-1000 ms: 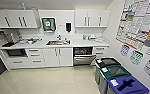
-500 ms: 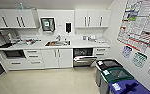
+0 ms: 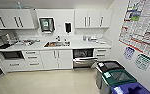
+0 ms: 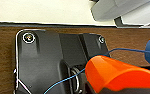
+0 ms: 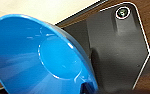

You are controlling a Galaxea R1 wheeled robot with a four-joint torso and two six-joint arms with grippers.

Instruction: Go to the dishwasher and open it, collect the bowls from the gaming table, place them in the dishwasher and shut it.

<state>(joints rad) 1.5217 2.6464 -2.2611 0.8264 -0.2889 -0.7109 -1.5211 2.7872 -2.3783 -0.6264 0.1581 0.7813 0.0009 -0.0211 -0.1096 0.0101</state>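
dishwasher (image 3: 83, 58): under the counter, right of the sink; door looks partly dropped, dark cavity open above the steel front. Well ahead of both end effectors, slightly right of centre in head view.
dishwasher long axis: bar handle and door edge run horizontal, parallel to the counter front.
blue bowl (image 5: 41, 56): close up at the right wrist, tilted, hollow facing the camera, rim large across the view. Looks carried at the right end effector.
orange bowl (image 4: 118, 75): close up at the left wrist, seen from outside, rim edge toward the camera. Looks carried at the left end effector. Blue patch at the edge of the same view, likely the other bowl, cannot confirm.
right gripper state: fingers not made out; cannot tell how wide or whether clamped on the bowl.
left gripper state: same, fingers hidden behind the bowl; cannot tell.
key relation: appliance straight ahead and a bit to the right of both loads, so right arm judged nearer; opening faces the robot, both bowls well apart from it.
step judged: bowls collected, approach to the open appliance; loading not yet done.
sink (image 3: 57, 44): in the counter, beyond the end effectors, left of the appliance.
bins (image 3: 117, 77): grey, green-lidded and blue-lidded along the right wall, nearer than the appliance, beside the right arm's path.
risk: bins narrow the approach on the right side.
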